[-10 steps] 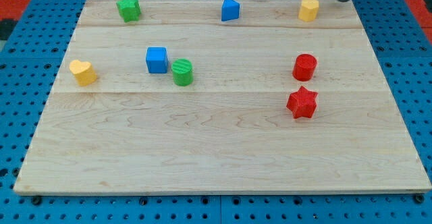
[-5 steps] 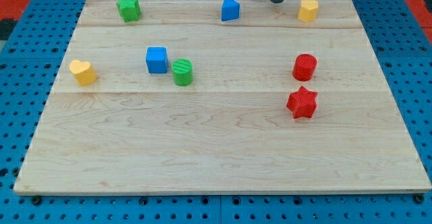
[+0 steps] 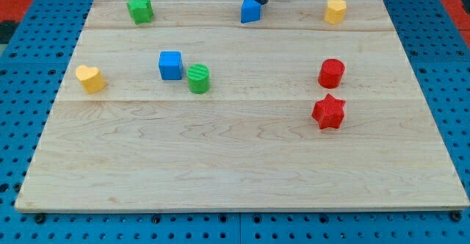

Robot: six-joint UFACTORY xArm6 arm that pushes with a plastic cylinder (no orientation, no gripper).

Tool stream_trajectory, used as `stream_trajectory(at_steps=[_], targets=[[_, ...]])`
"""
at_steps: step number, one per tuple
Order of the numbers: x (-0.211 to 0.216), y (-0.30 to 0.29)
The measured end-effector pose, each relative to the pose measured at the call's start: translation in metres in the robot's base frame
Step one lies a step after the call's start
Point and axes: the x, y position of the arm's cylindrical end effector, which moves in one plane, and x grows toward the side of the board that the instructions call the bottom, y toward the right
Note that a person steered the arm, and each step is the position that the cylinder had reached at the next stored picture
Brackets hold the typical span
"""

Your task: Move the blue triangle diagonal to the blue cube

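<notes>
1. A pale wooden bench [image 3: 242, 163] made of joined planks with visible grain lies on a blue pegboard [image 3: 22, 60] dotted with holes; no container stands on it, and every block rests directly on the wood.
2. The blue triangle [image 3: 250, 10], a wedge-shaped block, sits at the bench's top edge, well above and to the view's right of the blue cube [image 3: 170, 65].
3. My tip [image 3: 261, 2] is a dark rod end that touches or very nearly touches the blue triangle's upper right corner; the rod runs out of the view's top.
4. There are no jaws on this arm, so neither apart nor together applies.
5. A green cylinder [image 3: 197, 78] with a ribbed top stands just beside the blue cube, to its lower right.
6. A green star-like block [image 3: 139, 9] lies above and left of the blue cube, near the bench's top edge.
7. A yellow heart [image 3: 89, 78] sits left of the blue cube, near the bench's left edge.
8. A yellow block [image 3: 335, 10], rounded with faceted sides, lies far to the upper right of the blue cube.
9. A red cylinder [image 3: 331, 73] stands far right of the blue cube, with a red star [image 3: 328, 112] just below that cylinder.
</notes>
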Motion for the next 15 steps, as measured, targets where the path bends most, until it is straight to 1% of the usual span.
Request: stream_trajectory(at_steps=[1,2,3,4,5,6,7,8,9,10,11,12,13,14,15], targets=[[0.001,-0.027],[0.050,0.004],[0.086,-0.013],[0.123,0.063],[0.146,0.060],[0.086,-0.029],[0.067,-0.142],[0.074,-0.064],[0.152,0.033],[0.173,0.035],[0.136,-0.061],[0.081,-0.160],[0.087,-0.136],[0.084,-0.151],[0.073,-0.102]])
